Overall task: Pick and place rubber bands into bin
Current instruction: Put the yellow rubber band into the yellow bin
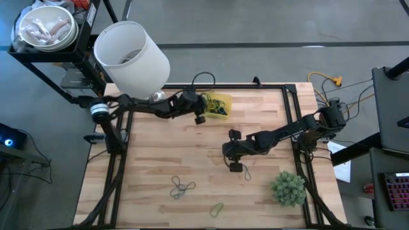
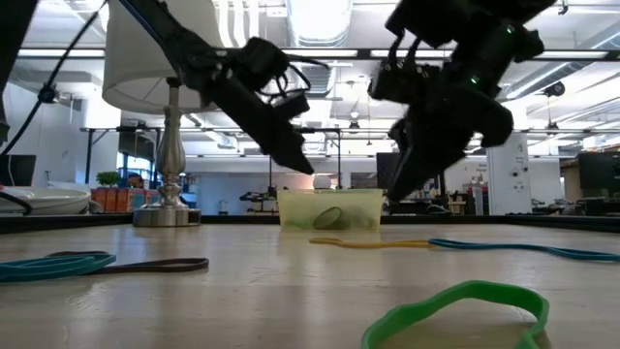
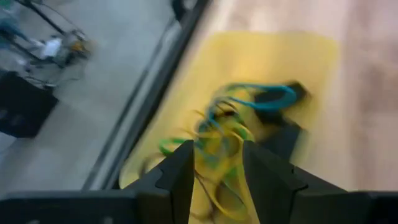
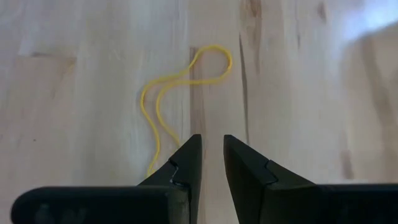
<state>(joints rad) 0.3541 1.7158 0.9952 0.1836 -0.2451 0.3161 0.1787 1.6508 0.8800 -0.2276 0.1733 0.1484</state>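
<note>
Two end effectors work over the light wooden plank desk [image 1: 160, 160]. Left end effector [image 1: 200, 117] hangs over the small translucent yellow plastic bin [image 1: 219, 106] at the far edge, fingers apart, placed for dropping; tangled thin rubber bands [image 3: 227, 134] lie inside. Right end effector [image 1: 235, 166] hovers mid-desk, fingers slightly apart and empty, aligned beside a thin yellow rubber loop [image 4: 180, 87], likely the next pick.

wood table [image 1: 153, 160]: yellow bin [image 1: 219, 105], loose rubber bands [image 1: 182, 187], green plant [image 1: 288, 188], lamp [image 1: 131, 56].
</note>
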